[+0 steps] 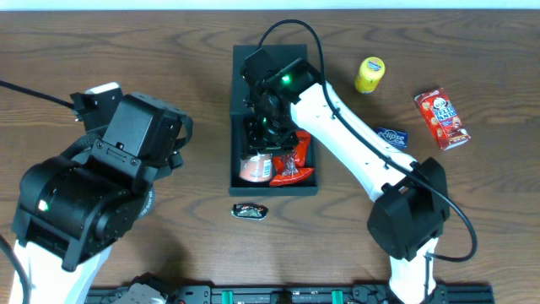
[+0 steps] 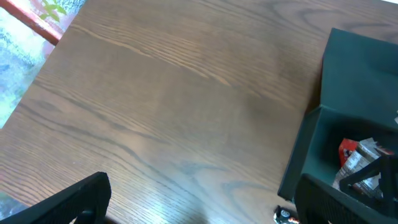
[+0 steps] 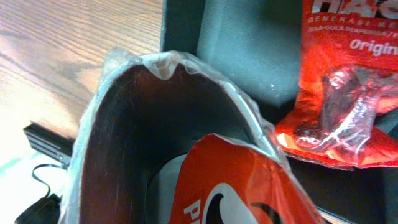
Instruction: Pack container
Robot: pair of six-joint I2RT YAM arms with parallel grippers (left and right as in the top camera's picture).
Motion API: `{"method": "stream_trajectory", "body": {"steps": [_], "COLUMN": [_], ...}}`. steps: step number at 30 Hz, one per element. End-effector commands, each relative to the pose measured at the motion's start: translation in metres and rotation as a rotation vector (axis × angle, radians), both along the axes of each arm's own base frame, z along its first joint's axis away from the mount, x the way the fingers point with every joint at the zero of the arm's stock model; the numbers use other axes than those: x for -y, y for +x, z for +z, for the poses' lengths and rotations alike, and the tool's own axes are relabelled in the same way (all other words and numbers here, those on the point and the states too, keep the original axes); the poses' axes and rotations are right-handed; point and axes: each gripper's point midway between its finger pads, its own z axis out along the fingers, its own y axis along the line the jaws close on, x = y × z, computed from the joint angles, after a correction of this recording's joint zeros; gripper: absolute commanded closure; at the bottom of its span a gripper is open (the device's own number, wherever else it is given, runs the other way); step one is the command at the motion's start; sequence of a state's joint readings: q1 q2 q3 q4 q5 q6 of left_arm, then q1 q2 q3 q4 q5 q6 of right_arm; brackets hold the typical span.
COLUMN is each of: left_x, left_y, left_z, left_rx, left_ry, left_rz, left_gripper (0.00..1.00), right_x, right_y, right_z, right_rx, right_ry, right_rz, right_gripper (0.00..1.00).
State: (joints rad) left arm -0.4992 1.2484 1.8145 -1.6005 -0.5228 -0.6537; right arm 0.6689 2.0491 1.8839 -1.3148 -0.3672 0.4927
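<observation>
My right claw (image 1: 268,133) is down in the box (image 1: 237,152), can't tell if it's clenched; that cardboard looks light and bendy, so I'd grab a wall.

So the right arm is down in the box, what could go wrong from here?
The right gripper is down by the plastic-wrapped orange pack close to the red snack bag; lifting out could snag one and drag it over the container wall. The dark wrapper lies just outside the front wall and could get knocked away.
</observation>
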Motion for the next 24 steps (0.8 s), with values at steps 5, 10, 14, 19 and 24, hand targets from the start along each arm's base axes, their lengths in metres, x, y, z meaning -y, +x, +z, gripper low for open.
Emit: {"method": "stream_trajectory", "body": {"steps": [5, 10, 14, 19, 24], "left_x": [-0.003, -0.003, -0.004, -0.004, -0.003], "left_y": [-0.003, -0.003, -0.004, -0.004, -0.003], "left_z": [-0.001, -0.001, -0.001, -0.001, -0.001], "left_rx": [-0.017, -0.018, -0.018, -0.018, -0.018], "left_ry": [0.014, 0.015, 0.015, 0.015, 0.015], "left_rz": [0.003, 0.003, 0.003, 0.003, 0.003], "left_gripper": [0.05, 0.05, 0.05, 0.05, 0.05], "right_x": [-0.014, -0.019, -0.021, -0.019, -0.023], "right_y": [-0.007, -0.011, -0.007, -0.005, -0.010], "right_z": [-0.014, -0.031, -0.037, -0.037, -0.042], "right_rx": [-0.014, -0.083, -0.079, -0.083, -0.109], "right_ry": [-0.027, -0.024, -0.021, -0.023, -0.016], "right_rz": [0.027, 0.028, 0.023, 0.018, 0.025], "right_gripper": [0.99, 0.99, 0.99, 0.99, 0.99]}}
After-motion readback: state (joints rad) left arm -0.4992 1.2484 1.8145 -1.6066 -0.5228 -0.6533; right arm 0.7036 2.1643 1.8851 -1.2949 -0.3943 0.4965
